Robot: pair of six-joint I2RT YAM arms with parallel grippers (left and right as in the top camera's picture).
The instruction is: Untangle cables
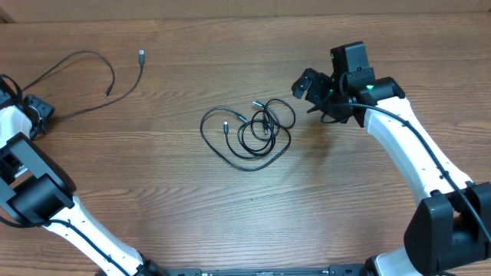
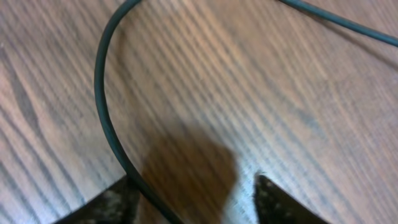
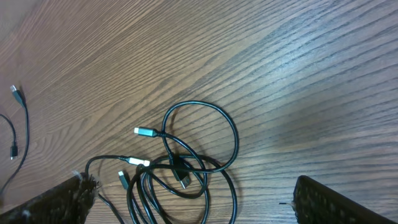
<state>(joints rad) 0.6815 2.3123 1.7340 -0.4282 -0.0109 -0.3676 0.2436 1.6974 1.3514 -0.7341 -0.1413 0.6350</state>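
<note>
Risks tightening the tangled cables by pinching crossed strands: right tool spread wide beside them, left tool parted around the loose cable.

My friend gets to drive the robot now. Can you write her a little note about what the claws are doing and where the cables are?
Left claw: open, down close to the table. A loose cable lies between its jaws and is not pinched.
Right claw: open and empty, hovering just right of the tangle.
Cables: the tangle of thin black cables with silvery plugs sits mid-table. The loose cable lies at the far left, well apart from it.
Done: at least one cable appears to be free of the tangle.
Left: the tangle's loops cross each other and need pulling apart.
</note>
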